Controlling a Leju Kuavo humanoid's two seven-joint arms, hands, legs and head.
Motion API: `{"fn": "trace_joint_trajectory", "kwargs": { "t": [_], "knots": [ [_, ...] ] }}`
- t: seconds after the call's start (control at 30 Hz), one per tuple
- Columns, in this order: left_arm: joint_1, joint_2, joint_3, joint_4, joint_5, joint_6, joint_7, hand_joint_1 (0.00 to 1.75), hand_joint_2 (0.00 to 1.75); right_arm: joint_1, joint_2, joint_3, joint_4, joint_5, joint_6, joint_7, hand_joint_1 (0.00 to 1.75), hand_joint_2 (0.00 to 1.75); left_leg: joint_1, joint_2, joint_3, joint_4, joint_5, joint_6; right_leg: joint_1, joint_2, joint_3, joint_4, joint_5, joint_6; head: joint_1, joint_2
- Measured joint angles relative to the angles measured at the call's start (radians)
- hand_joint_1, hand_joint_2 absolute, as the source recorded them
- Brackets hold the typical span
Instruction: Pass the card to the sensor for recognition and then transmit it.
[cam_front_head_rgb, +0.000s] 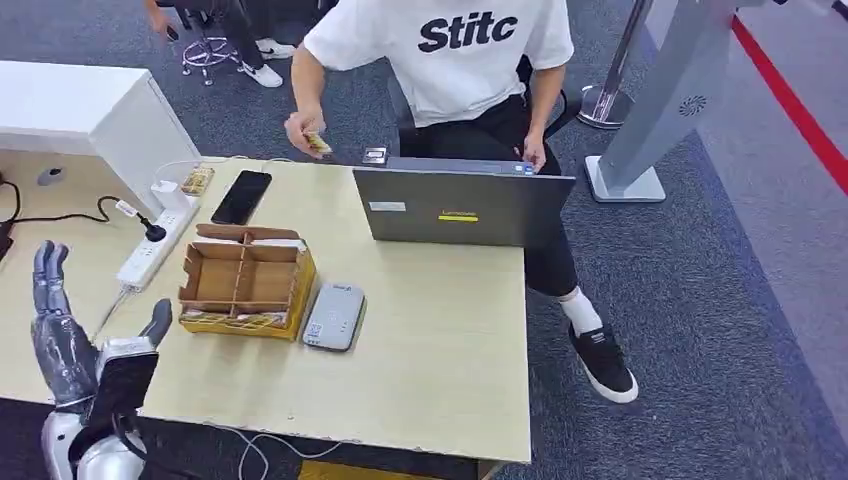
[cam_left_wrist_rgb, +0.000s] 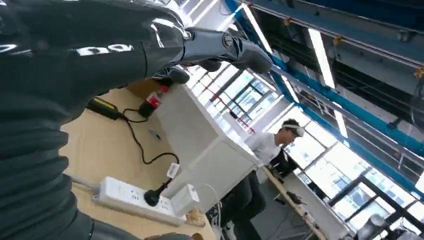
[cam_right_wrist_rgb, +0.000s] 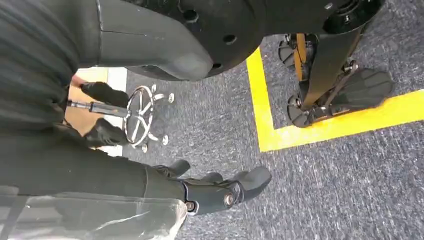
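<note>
A person in a white T-shirt sits behind the table and holds a small yellow card (cam_front_head_rgb: 318, 143) in one hand above the far table edge. The grey card sensor (cam_front_head_rgb: 334, 316) lies flat on the table, right of a cardboard divider box (cam_front_head_rgb: 245, 280). My left hand (cam_front_head_rgb: 62, 325) is raised at the table's near left corner, fingers apart, palm empty; the left wrist view shows its fingers (cam_left_wrist_rgb: 235, 47) stretched out and holding nothing. My right hand (cam_right_wrist_rgb: 220, 187) hangs over the carpet floor with its fingers loosely extended and nothing in them.
An open grey laptop (cam_front_head_rgb: 463, 205) stands at the far side of the table. A black phone (cam_front_head_rgb: 241, 196) and a white power strip (cam_front_head_rgb: 155, 243) with a plugged cable lie at the left. A white cabinet (cam_front_head_rgb: 90, 110) adjoins the table's left.
</note>
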Motion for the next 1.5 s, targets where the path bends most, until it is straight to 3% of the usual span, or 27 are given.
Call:
{"fn": "trace_joint_trajectory", "kwargs": {
  "t": [0.33, 0.67, 0.7, 0.73, 1.0, 1.33, 1.5],
  "knots": [
    [-0.107, 0.117, -0.159, 0.098, -0.241, 0.003, 0.106, 0.0, 1.75, -0.005, 0.0, -0.043, 0.0, -0.061, 0.049, -0.011, 0.0, 1.75, 0.0, 0.001, 0.0, 0.0, 0.0, 0.0, 0.0, 0.001, 0.0, 0.0, 0.0, 0.0, 0.001, 0.0],
    [-0.224, 0.232, -0.326, 0.276, -0.462, 0.024, 0.208, 0.0, 1.75, -0.012, -0.001, -0.089, 0.0, -0.105, 0.091, -0.023, 0.0, 1.75, 0.0, 0.001, 0.0, 0.0, 0.0, 0.0, 0.0, 0.001, 0.0, 0.0, 0.0, 0.0, 0.001, 0.0],
    [-0.235, 0.244, -0.342, 0.298, -0.483, 0.027, 0.217, 1.66, 1.75, -0.012, -0.001, -0.093, 0.0, -0.106, 0.096, -0.026, 0.0, 1.75, 0.0, 0.001, -0.001, 0.0, 0.0, 0.0, 0.0, 0.001, 0.0, 0.0, 0.0, 0.0, 0.001, 0.0],
    [-0.243, 0.254, -0.357, 0.316, -0.502, 0.03, 0.227, 1.75, 1.75, -0.013, -0.001, -0.098, 0.0, -0.108, 0.099, -0.028, 0.0, 1.75, 0.0, 0.001, -0.001, 0.0, 0.0, 0.0, 0.0, 0.001, 0.0, 0.0, 0.0, 0.0, 0.001, 0.0],
    [-0.299, 0.313, -0.452, 0.429, -0.634, 0.078, 0.291, 1.75, 1.75, -0.017, -0.002, -0.123, 0.0, -0.121, 0.106, -0.027, 0.0, 1.75, 0.0, 0.001, -0.001, 0.0, 0.0, 0.0, 0.0, 0.001, -0.001, 0.0, 0.0, 0.0, 0.001, 0.0],
    [-0.302, 0.317, -0.46, 0.443, -0.594, 0.144, 0.294, 1.75, 1.75, -0.017, -0.002, -0.129, 0.0, -0.114, 0.105, -0.028, 0.0, 1.75, 0.0, 0.001, -0.001, 0.0, 0.0, 0.0, 0.0, 0.001, -0.001, 0.0, 0.0, 0.0, 0.001, 0.0],
    [-0.296, 0.296, -0.461, 0.426, -0.554, 0.164, 0.262, 1.75, 1.75, -0.017, -0.002, -0.131, 0.0, -0.116, 0.11, -0.035, 0.0, 1.75, 0.0, 0.001, -0.001, 0.0, 0.0, 0.0, 0.0, 0.001, -0.001, 0.0, 0.0, 0.0, 0.001, 0.0]
  ]
}}
